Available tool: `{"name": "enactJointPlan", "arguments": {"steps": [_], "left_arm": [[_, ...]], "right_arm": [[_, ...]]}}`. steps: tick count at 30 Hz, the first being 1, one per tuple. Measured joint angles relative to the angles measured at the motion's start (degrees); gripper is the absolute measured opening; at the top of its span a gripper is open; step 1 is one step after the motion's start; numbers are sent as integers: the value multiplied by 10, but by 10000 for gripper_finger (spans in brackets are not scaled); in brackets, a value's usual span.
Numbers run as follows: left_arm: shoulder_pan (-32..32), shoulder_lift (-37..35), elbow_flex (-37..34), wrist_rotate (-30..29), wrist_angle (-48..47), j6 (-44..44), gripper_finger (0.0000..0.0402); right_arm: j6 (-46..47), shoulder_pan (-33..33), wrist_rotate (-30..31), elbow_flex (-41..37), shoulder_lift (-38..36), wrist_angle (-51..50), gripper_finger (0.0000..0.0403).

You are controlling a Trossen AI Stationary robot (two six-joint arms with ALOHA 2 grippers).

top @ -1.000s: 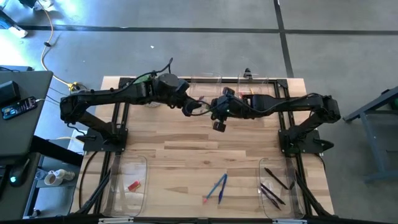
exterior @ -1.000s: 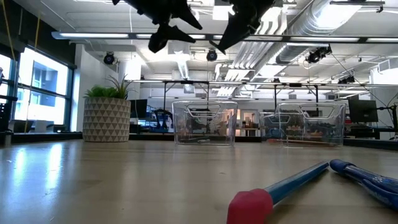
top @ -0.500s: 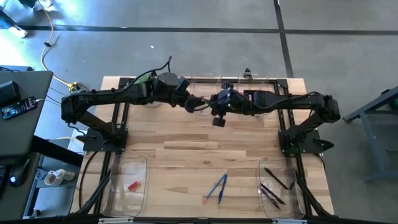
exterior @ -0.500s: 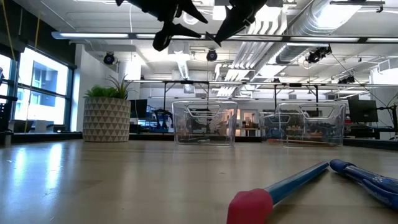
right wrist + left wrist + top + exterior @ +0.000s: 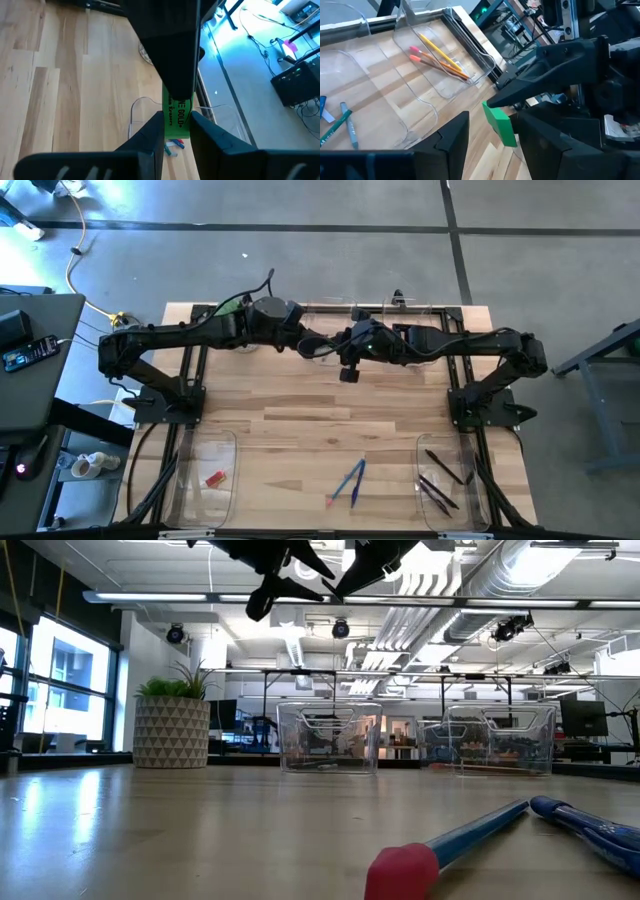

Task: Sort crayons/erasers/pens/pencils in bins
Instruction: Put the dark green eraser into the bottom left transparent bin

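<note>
The right gripper (image 5: 177,132) clamped its jaws on a green rectangular eraser (image 5: 500,124). The left gripper (image 5: 490,135), jaws parted, apparently bracketed it without touching.

Two matte-black jointed arms on black frame mounts.

Left arm (image 5: 190,333) and right arm (image 5: 470,345): slim dark links joined by bulkier rounded housings. A thin black cable loops above the left arm's forward joint. Each gripper carries two flat, tapered black fingers (image 5: 451,138); the right gripper's fingers (image 5: 150,131) show smooth, angular faces.
</note>
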Motion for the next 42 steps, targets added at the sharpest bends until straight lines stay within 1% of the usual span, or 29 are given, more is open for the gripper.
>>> {"name": "enactJointPlan", "arguments": {"steps": [3, 6, 19, 23, 26, 30, 36, 39, 42], "left_arm": [[0, 0, 0, -2, 0, 1, 152], [0, 0, 0, -4, 0, 1, 139], [0, 0, 0, -2, 2, 39, 32], [0, 0, 0, -2, 2, 61, 8], [0, 0, 0, -2, 1, 71, 6], [-1, 0, 0, -14, -9, 81, 8], [-2, 0, 0, -55, -66, 110, 8], [-5, -5, 0, -59, -91, 111, 8], [-15, -10, 10, -63, -130, 116, 8]], "right_arm": [[-1, 0, 0, 0, 0, 1, 67], [-7, 0, 0, 0, 0, 5, 67], [-15, 0, 5, 0, 0, 5, 67], [-15, 0, 7, 0, 0, 5, 67], [-15, 0, 6, 0, 0, 5, 70], [-5, 0, 5, 0, 0, 5, 97], [5, 4, 5, 0, 0, -5, 150], [6, 5, 5, 0, 0, -21, 164], [25, 5, 5, 0, 0, -39, 169]]}}
